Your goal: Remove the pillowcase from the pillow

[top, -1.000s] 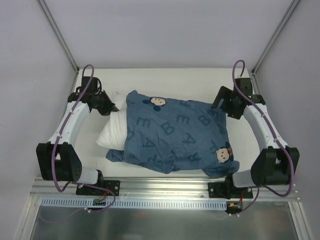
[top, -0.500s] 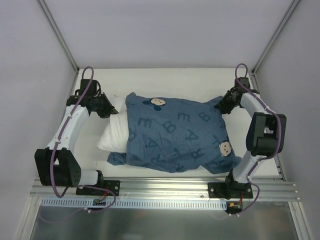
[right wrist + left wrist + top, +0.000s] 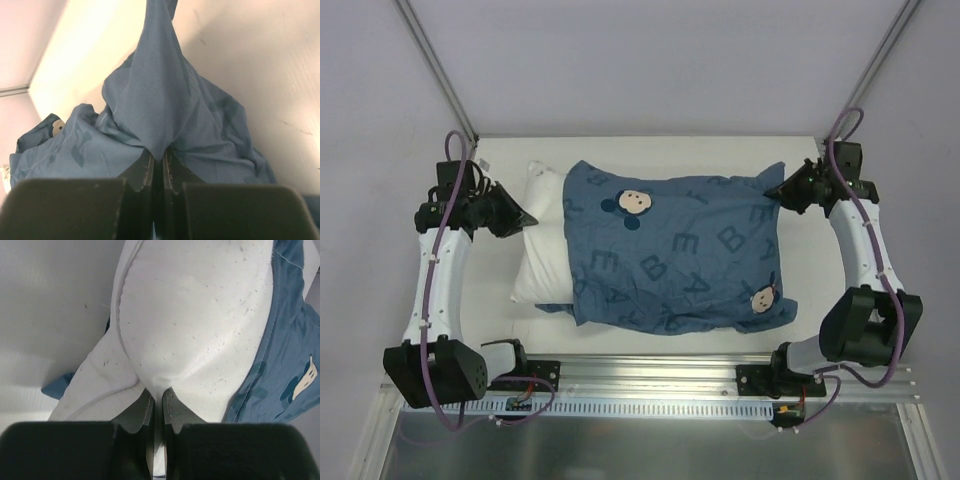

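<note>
The blue pillowcase (image 3: 675, 250), printed with letters and mouse faces, lies across the table and covers most of the white pillow (image 3: 542, 240), whose left end sticks out bare. My left gripper (image 3: 527, 216) is shut on the pillow's left edge; in the left wrist view the white pillow (image 3: 195, 320) is pinched between the jaws of the left gripper (image 3: 158, 396). My right gripper (image 3: 775, 193) is shut on the pillowcase's far right corner. In the right wrist view a peak of the blue pillowcase (image 3: 160, 100) is drawn into the right gripper (image 3: 159, 156).
White enclosure walls stand close behind and to both sides, with metal posts (image 3: 435, 70) at the back corners. A metal rail (image 3: 640, 385) runs along the near edge by the arm bases. Bare white tabletop (image 3: 670, 155) shows behind the pillow.
The right gripper has closed on the pillowcase's far right corner and pulled it right and back. The left arm has drawn the pillow's edge leftward, so more white pillow shows.
</note>
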Controlling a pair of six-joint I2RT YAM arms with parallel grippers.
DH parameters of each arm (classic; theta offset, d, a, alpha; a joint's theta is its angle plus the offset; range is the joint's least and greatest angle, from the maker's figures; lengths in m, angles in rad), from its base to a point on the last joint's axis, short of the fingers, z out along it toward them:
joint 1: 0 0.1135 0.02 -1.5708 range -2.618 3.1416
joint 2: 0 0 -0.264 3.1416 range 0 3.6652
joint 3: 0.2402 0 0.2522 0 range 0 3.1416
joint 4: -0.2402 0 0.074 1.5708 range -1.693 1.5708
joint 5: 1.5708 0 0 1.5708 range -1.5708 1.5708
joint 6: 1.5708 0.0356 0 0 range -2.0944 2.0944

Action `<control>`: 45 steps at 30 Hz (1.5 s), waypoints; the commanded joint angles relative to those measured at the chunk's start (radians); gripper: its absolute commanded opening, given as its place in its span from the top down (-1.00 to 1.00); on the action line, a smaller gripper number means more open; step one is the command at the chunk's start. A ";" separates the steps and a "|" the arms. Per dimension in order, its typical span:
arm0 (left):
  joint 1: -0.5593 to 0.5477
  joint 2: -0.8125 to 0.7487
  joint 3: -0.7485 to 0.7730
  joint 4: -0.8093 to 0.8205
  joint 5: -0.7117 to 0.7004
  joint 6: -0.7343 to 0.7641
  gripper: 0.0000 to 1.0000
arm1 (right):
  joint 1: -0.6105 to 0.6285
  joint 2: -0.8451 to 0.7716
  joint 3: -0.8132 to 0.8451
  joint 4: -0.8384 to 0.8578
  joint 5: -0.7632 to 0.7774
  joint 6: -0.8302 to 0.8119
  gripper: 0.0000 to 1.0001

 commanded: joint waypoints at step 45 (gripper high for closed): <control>-0.150 0.351 0.267 -0.027 -0.022 0.055 -0.97 | 0.188 0.100 0.131 -0.106 0.130 -0.287 -0.01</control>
